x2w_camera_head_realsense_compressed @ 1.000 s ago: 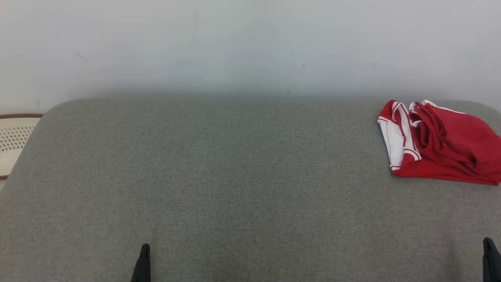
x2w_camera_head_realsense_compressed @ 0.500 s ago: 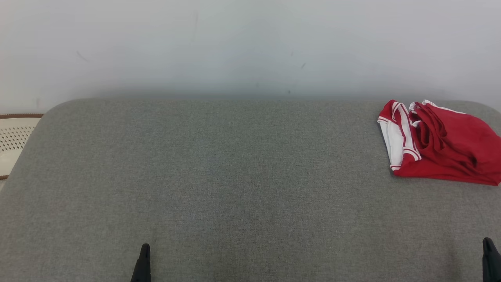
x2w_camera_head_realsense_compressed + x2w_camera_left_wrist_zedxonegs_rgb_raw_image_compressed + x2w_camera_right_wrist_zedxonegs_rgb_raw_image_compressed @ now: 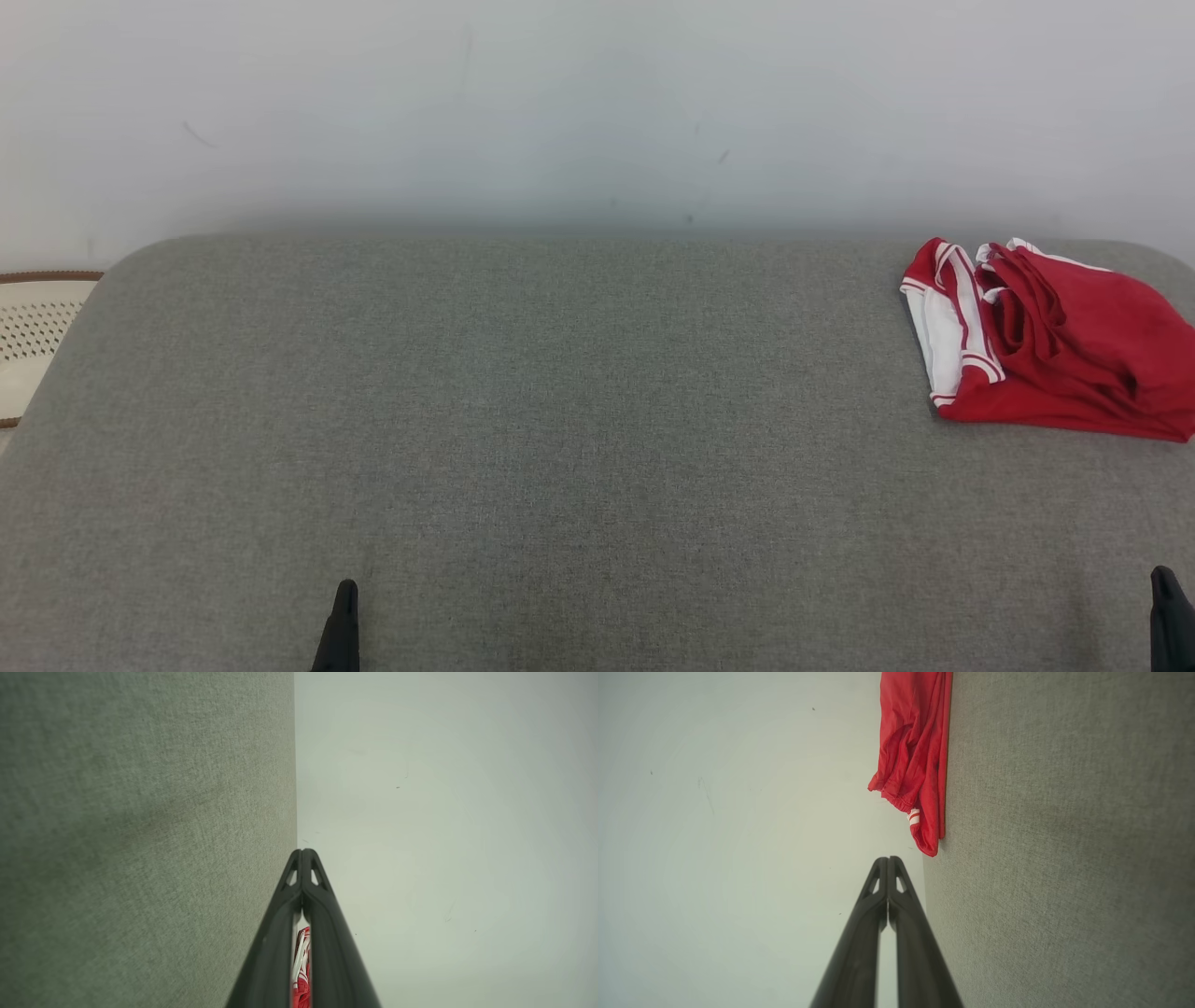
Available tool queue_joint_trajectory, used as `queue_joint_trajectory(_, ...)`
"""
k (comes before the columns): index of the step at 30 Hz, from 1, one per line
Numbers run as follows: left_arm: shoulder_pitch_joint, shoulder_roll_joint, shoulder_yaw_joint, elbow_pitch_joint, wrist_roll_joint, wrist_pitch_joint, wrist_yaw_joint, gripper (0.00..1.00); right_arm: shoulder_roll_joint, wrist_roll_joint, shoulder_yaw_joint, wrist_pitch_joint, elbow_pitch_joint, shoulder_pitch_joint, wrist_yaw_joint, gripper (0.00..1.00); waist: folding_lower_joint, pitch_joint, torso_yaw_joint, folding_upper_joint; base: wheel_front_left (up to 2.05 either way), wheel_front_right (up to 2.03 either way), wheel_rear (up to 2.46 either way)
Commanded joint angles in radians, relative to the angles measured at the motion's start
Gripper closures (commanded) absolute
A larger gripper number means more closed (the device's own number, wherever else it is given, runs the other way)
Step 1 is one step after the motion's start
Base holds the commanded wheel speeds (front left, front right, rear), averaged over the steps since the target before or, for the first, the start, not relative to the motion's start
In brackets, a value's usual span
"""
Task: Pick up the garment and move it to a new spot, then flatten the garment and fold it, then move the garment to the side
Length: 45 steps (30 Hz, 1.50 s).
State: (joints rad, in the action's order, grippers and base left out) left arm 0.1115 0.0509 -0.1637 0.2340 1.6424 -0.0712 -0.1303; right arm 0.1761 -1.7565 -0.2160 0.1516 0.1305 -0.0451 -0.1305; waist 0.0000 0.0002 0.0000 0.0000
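Left tool (image 3: 345, 597) at the lower left of the head view and right tool (image 3: 1162, 583) at its lower right corner, each a single dark tip over the grey cloth-covered table (image 3: 560, 420); finger spacing unclear from up there. Settled by the wrist views: left tool (image 3: 303, 851) with fingertips pressed together, nothing between them; right tool (image 3: 888, 859) likewise closed tip to tip and empty. Red garment (image 3: 1064, 345) with white trim bunched on the table well ahead of the right tool and spreading toward its left, far off to the right of the left tool, touched by neither. From the head, a white side panel along the garment's left edge. From the right wrist, the garment (image 3: 915, 756) beyond the tips, a hem with two white stripes nearest them. From the left wrist, a mere sliver of red and white (image 3: 301, 970) through the slot between the fingers. Pale wall (image 3: 560, 112) ahead of both tools; perforated cream object (image 3: 37, 336) off to the left tool's left, past the table's edge.
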Motion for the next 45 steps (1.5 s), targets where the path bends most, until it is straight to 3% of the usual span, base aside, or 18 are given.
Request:
queue_joint_trajectory(1, 0.007, 0.000, 0.005, 0.005, 0.003, 0.004, -0.003, 1.00, -0.002, 0.003, -0.003, 0.004, 0.000, 0.008, 0.000, 1.00, 0.0000, 0.000, 0.000, 0.0000, 0.00, 0.00, 0.00)
queue_joint_trajectory(45, 0.007, -0.001, 0.005, 0.005, 0.002, 0.004, -0.003, 1.00, -0.011, 0.012, -0.014, 0.015, 0.003, 0.006, 0.000, 1.00, 0.0000, 0.000, 0.000, 0.0000, 0.00, 0.00, 0.00)
